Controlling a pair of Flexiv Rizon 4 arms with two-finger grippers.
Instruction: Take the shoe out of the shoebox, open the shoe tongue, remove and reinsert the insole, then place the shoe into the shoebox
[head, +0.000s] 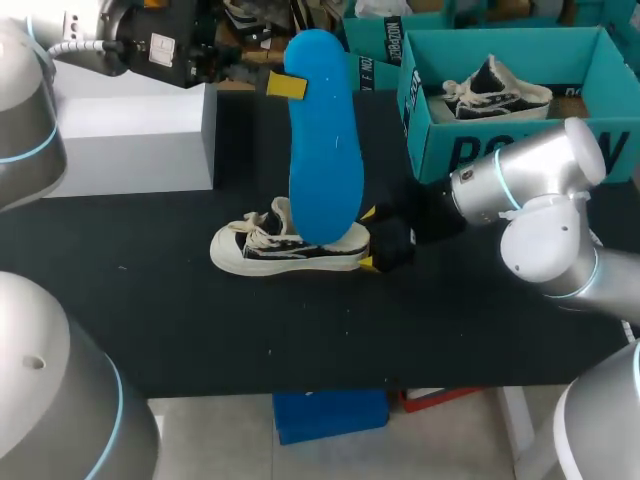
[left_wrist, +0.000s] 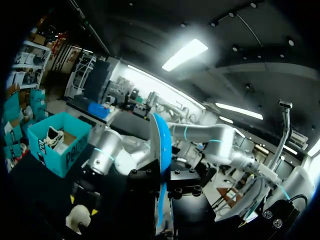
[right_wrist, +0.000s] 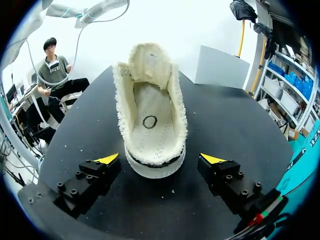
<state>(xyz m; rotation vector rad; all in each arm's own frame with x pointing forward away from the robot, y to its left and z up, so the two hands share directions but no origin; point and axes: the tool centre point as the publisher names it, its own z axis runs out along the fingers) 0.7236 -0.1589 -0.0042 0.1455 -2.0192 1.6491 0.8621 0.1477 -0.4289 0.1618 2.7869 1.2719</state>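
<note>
Holding insole (head: 325, 150) aloft, L end effector (head: 297, 86) | R end effector (right_wrist: 160, 159) wide astride shoe (right_wrist: 150, 115) | black table (head: 450, 320)

Insole (head: 325, 140): plain bright blue.
Shoe (head: 285, 250): black canvas upper, cream laces, cream sole with a thin black stripe. The lining is cream in a fine dotted weave, with one black ring mark on the footbed.
Shoebox (head: 480, 150): teal, with darker lettering on the front wall.
Second shoe (head: 495, 92): black and cream.
Table (head: 200, 330): matt black.
Block (head: 130, 140): pale grey.
Left gripper (head: 287, 85), right gripper (head: 367, 238): black fingers, yellow tips.
Right arm (head: 520, 180): silver-grey, light blue rings.
</note>
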